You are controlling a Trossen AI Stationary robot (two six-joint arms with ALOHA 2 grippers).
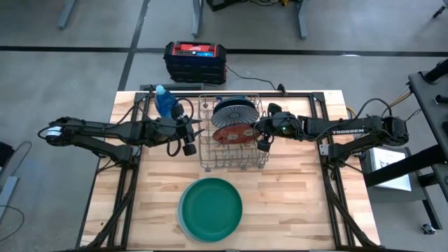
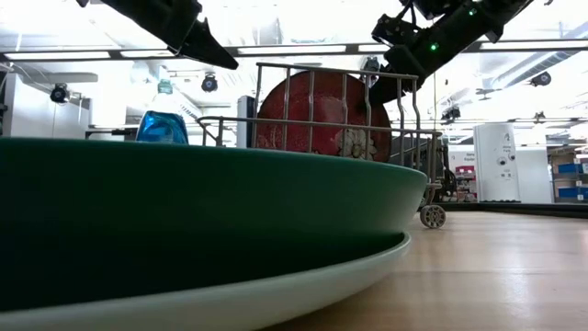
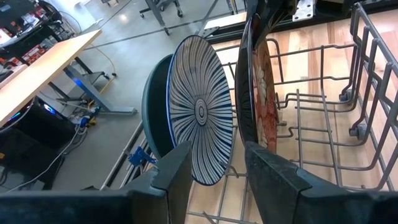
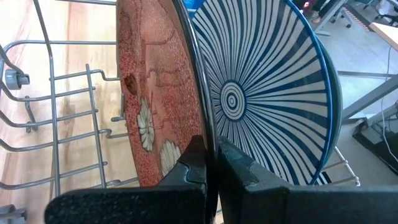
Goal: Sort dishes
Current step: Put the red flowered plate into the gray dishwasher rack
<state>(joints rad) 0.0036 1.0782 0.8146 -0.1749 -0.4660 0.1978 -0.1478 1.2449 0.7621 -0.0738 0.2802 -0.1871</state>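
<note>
Left arm is reaching in from the table's left edge. Left gripper (image 1: 190,133) is hovering just outside the left wall of the grey wire dish rack (image 1: 207,162); its two dark fingers (image 3: 177,171) are standing apart with nothing between them, pointing at the upright plates. Translucent blue plastic bottle (image 1: 165,102) is standing just behind that gripper, near the rack's back-left corner.

Inside the rack, three round plates are standing on edge in the back half, close together. From the back: dark teal plate (image 3: 153,106), then white plate with dark radial stripes (image 3: 200,112), then red plate with pale flower marks (image 4: 152,99). Front half of the rack is sitting bare.

In front of the rack, near the table's front edge, a large plain green round plate (image 1: 212,207) is lying flat on a slightly wider pale plate (image 2: 303,292) whose rim is showing underneath. Both are resting on the light wooden slatted table (image 1: 294,196) and are well apart from the rack.

Right arm is coming in from the table's right edge. Right gripper (image 1: 263,130) is sitting at the rack's right wall. Its fingers (image 4: 193,163) are pinching the rim of the red plate, which is running straight through the narrow slot between them; the striped plate is sitting just beside, untouched.

A black and red box (image 1: 195,61) is sitting on the floor beyond the table's back edge.
</note>
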